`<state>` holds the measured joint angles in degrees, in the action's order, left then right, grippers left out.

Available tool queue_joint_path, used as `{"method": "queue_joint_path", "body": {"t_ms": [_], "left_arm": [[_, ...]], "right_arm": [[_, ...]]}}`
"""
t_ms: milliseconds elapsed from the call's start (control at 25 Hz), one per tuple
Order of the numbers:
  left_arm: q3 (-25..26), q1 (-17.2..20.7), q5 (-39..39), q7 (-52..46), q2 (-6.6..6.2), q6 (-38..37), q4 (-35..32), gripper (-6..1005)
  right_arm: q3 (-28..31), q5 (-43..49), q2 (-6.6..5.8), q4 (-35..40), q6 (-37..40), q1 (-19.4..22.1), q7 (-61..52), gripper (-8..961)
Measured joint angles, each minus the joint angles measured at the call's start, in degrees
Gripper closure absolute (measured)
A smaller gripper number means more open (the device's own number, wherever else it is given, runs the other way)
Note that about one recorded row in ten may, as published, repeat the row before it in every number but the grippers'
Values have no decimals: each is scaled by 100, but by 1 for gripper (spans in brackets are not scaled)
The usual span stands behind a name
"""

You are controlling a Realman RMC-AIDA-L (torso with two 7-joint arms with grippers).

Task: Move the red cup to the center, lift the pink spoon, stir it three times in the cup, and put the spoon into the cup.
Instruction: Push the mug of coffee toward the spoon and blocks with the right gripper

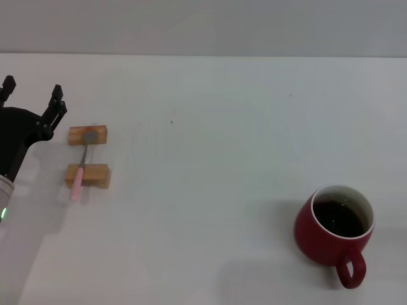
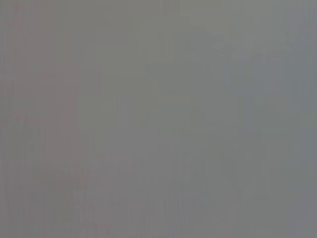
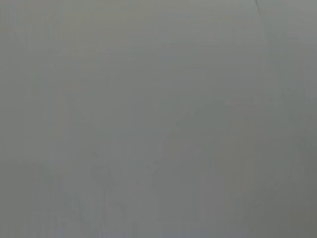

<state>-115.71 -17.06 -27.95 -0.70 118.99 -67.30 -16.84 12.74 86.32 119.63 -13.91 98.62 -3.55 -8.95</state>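
Nothing of your task is done yet, judging by the layout. The red cup [image 1: 334,227] sits at the lower right of the frame, well away from the center [image 1: 210,171]. The pink spoon [image 1: 81,166] lies across two wooden blocks [image 1: 88,154] at left. Your left gripper [image 1: 32,95] hovers at the far left, fingers spread, holding nothing. Your right gripper is out of sight.

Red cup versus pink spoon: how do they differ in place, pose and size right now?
The red cup stands upright on the table's right near side; the pink spoon lies flat at the left, bridging two wooden blocks. The cup is far bulkier than the thin spoon. The cup holds dark liquid; the spoon's bowl looks empty. Neither is gripped; the left hand hovers open beside the blocks.
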Motion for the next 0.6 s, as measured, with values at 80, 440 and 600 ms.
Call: {"method": "queue_joint_path", "body": {"t_ms": [80, 440, 600], "left_arm": [[-4, 0, 0, -4, 1, 15, 1, 165], [-22, 1, 1, -8, 10, 20, -15, 165], [-32, 1, 0, -29, 10, 20, -35, 165]], "right_arm": [[4, -10, 2, -15, -22, 7, 1, 236], [14, -22, -13, -2, -119, -86, 2, 237], [8, -21, -21, 9, -241, -155, 2, 236]]}}
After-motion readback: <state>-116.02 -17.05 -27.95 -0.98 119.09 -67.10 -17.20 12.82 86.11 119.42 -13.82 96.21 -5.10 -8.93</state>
